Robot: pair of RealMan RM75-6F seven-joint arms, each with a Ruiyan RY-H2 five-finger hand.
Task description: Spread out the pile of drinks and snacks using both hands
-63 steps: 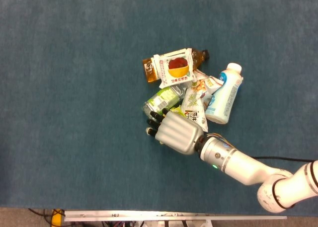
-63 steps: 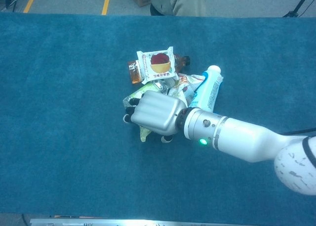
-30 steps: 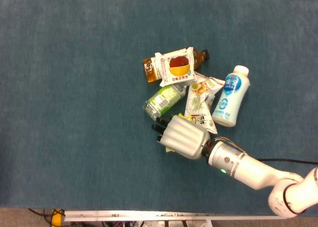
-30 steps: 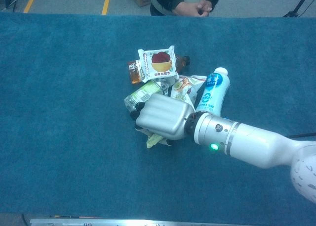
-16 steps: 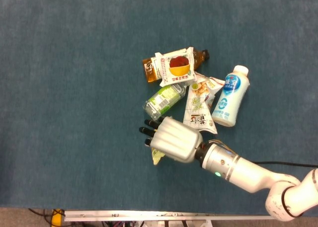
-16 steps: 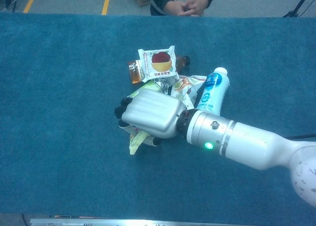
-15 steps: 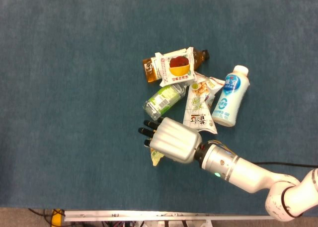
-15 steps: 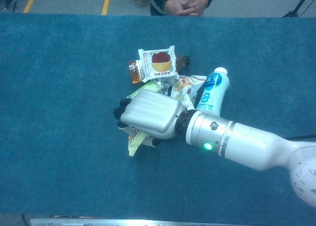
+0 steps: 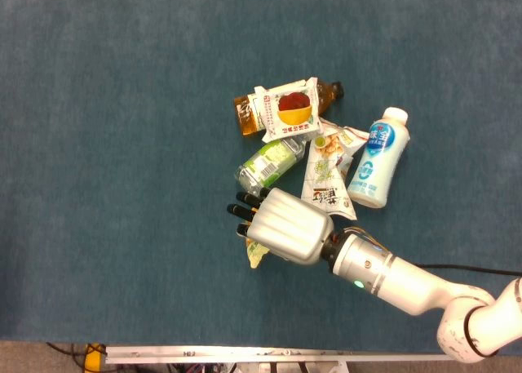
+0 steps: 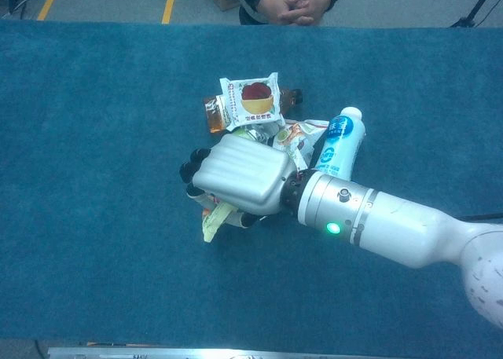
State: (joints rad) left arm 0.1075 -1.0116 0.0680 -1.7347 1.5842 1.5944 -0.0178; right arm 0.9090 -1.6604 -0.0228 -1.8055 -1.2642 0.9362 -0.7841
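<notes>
Right hand [image 9: 281, 226] knuckles-up above blue table cloth [image 9: 122, 144], fingers [image 10: 192, 170] curled over a yellow-green snack packet [image 10: 214, 220] whose end pokes out under the palm; looks grasped. Green-label bottle [image 9: 267, 162] just beyond fingertips. White snack bag [image 9: 325, 170], white-blue yogurt bottle [image 9: 378, 157] to the little-finger side, amber tea bottle [image 9: 245, 116] under red-bowl packet [image 9: 286, 110] farther ahead. Left hand not visible.

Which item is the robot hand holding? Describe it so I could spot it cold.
Start at the pile mid-table, then drop to the right robot hand just below it. A yellow-green packet pokes out underneath, the only item pulled clear of the pile.
</notes>
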